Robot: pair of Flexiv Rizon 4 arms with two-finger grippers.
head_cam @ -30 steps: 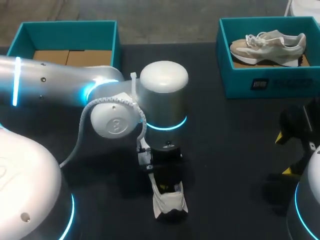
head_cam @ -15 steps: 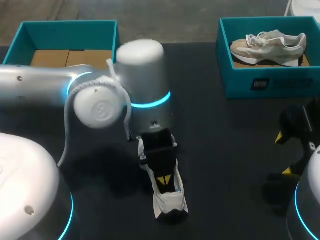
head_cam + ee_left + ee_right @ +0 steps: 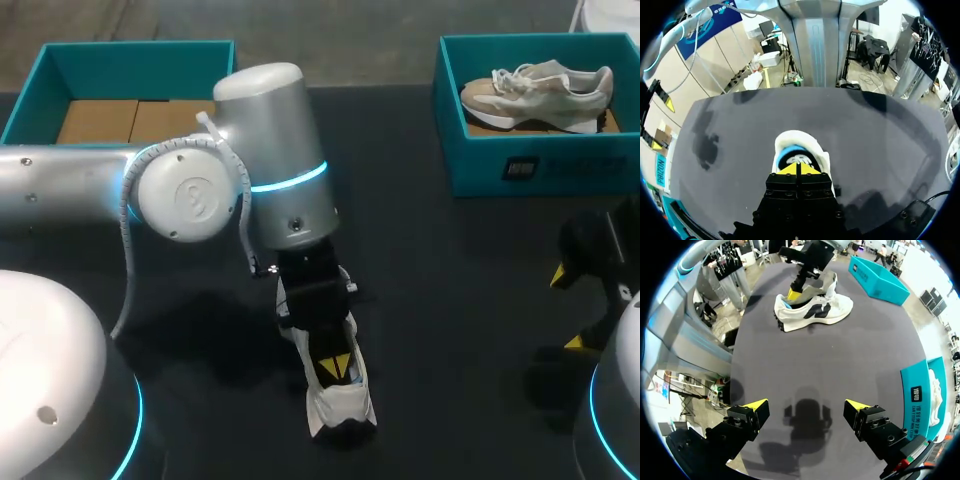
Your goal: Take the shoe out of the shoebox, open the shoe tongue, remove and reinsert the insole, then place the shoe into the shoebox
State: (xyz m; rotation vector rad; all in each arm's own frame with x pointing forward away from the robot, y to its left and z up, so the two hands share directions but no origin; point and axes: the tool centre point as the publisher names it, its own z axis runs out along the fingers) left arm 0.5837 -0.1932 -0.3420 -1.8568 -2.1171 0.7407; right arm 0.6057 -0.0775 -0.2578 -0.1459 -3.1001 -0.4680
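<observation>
Sneaker, white with a dark side marking, stands on its sole on the dark worktop, near the front edge and about midway between the two teal boxes. Your left hand points down into the shoe's opening; in the left wrist view its yellow tips sit pressed together just above the blue insole. You cannot tell whether anything thin is pinched between them. The right wrist view shows the tongue standing up just beside that hand.

Your right hand hangs over bare worktop at the right side, well apart from the shoe, fingers spread wide and holding nothing.

The left shoebox shows a bare cardboard floor. The right shoebox holds a second, beige sneaker.
</observation>
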